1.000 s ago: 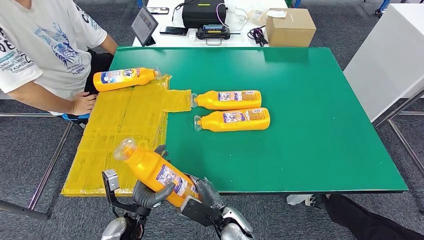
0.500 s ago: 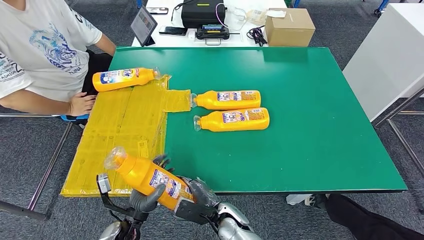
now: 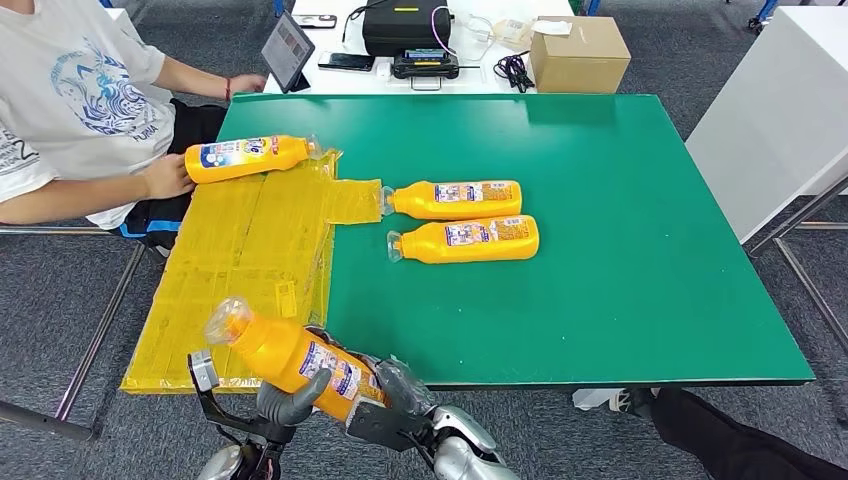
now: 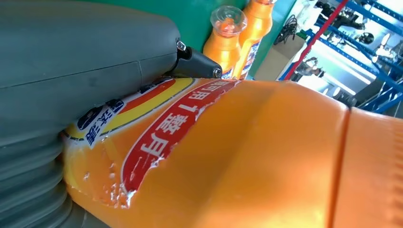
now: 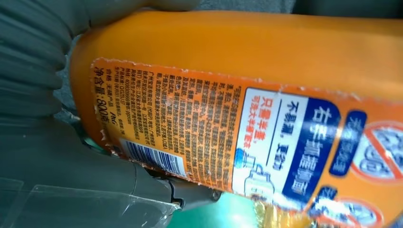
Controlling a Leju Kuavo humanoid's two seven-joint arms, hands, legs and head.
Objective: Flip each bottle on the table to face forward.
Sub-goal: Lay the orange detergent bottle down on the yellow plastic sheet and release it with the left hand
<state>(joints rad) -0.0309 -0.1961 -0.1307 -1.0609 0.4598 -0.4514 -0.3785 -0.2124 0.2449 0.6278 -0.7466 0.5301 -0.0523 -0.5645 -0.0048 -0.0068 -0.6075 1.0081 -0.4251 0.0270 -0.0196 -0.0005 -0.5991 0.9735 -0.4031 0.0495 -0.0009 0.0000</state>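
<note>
- While both hands grip it, the held bottle (image 3: 297, 358) hangs tilted over the near left corner of the green table (image 3: 620, 250), just above the near edge of the yellow mat (image 3: 240, 260), its clear cap (image 3: 226, 320) pointing up and to the left.
- Left hand (image 3: 290, 395) wraps the bottle's body from below, its thick grey thumb (image 4: 85, 52) pressed on the label in the left wrist view.
- Right hand (image 3: 395, 400) grips the bottle's base end; the right wrist view shows the back label (image 5: 228, 137) with small print and a barcode.
- Two more bottles lie on their sides near the middle of the table, caps toward the mat: the farther bottle (image 3: 455, 198) touches the mat's right edge with its cap, and the nearer bottle (image 3: 465, 239) lies just beside it.
- A fourth bottle (image 3: 245, 157) lies at the mat's far left corner, with a person's hand (image 3: 165, 176) touching its base.
- Beyond the far edge stands a white desk (image 3: 340, 75) with a cardboard box (image 3: 580, 52) and a black case (image 3: 405, 25).
</note>
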